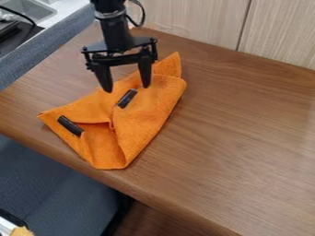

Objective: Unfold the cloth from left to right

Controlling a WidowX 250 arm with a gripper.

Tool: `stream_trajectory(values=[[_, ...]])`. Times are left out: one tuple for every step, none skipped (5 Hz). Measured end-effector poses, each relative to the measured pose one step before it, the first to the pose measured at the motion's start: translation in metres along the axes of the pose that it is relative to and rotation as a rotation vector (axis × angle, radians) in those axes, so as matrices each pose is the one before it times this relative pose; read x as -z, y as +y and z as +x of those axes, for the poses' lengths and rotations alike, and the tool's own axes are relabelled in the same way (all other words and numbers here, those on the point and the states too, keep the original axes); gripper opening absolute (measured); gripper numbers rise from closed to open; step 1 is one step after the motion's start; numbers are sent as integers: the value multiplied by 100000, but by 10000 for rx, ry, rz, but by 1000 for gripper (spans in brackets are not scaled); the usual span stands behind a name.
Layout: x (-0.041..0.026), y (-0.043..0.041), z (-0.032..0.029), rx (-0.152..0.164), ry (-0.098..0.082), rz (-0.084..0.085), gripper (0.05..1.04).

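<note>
The black gripper (128, 87) hangs down from the top edge over the upper part of the orange cloth (144, 117), its two fingers spread apart with nothing between them. The cloth lies folded on the wooden table at the left, with layers overlapping near its middle and a corner pointing up at the back. Two short black pieces rest on it: one black piece (127, 98) just below the gripper, another black strip (70, 125) by the cloth's left edge. Whether the fingertips touch the cloth I cannot tell.
Brown wooden table (240, 138) extends to the right of the cloth. A light wood panel (197, 20) stands along its back edge. The table's front edge runs close below the cloth. At the upper left are a metal sink (27, 8) and a black object.
</note>
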State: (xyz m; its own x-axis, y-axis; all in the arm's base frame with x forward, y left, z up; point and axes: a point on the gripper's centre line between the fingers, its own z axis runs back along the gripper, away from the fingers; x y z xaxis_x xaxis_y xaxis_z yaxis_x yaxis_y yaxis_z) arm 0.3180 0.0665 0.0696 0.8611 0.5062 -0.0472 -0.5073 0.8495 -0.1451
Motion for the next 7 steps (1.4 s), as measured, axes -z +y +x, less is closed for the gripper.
stream_trajectory(values=[[831, 63, 452, 287, 180, -26, 1001], [1130, -48, -8, 191, 269, 177, 1001], [348, -332, -98, 179, 32, 188, 958], [962, 91, -121, -14, 215, 309, 676], [39, 12, 53, -72, -51, 35, 399], [88, 188, -136, -108, 24, 132, 215], [-333, -33, -435, -120, -47, 20, 115]])
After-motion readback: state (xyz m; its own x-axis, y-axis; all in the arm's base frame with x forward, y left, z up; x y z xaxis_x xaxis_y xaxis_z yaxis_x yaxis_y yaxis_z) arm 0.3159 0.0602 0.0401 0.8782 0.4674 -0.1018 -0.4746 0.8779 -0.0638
